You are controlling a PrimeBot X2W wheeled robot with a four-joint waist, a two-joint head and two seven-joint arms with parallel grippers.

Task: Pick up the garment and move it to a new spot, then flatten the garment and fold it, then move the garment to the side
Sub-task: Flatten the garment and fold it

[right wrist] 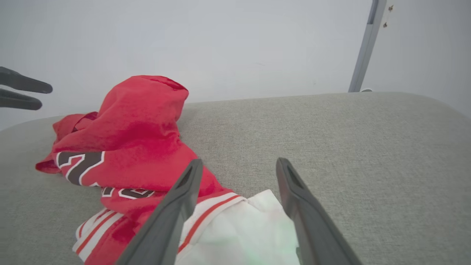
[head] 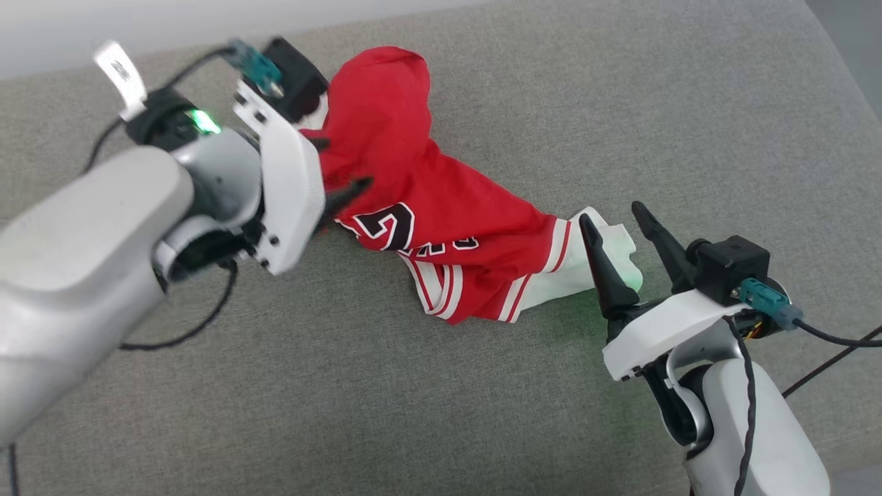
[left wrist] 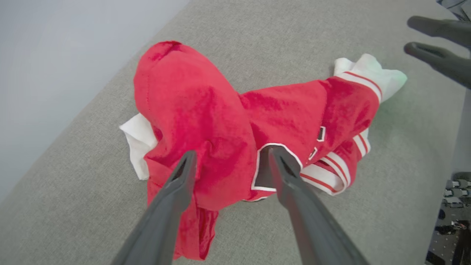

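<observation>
Left gripper (head: pixel 346 162) spread, crumpled garment (head: pixel 441 200) diagonal, sleeve (head: pixel 575 265) seemingly rightward

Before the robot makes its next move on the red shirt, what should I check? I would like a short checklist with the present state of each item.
1. Left gripper jaws apart, gripping nothing: ok.
2. Right gripper jaws apart, gripping nothing: ok.
3. Garment rests on the grey cushion: ok.
4. Garment flat enough to fold: not ok; it is a crumpled heap with a raised hump.
5. White sleeve lies between the right gripper's jaws: ok.
6. Right gripper touching the sleeve: cannot tell.
</observation>
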